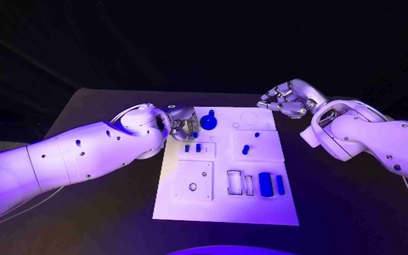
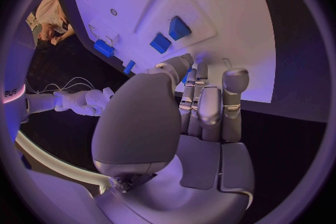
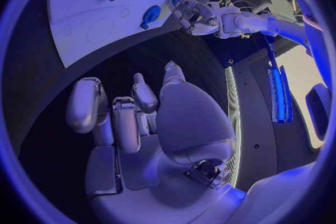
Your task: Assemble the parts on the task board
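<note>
Head view — left hand (image 1: 181, 126) fingers curled at task board (image 1: 263, 211) edge, grip unclear; right hand (image 1: 288, 101) fingers curled, empty.

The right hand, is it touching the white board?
No. The right hand hangs over the black table, off the task board at its far corner.

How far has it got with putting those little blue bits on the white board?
Early, it seems. Small blue parts lie or stand across the white task board. The left hand works at a blue part near the board's far edge; whether it grips anything is unclear. The right hand holds nothing.
</note>
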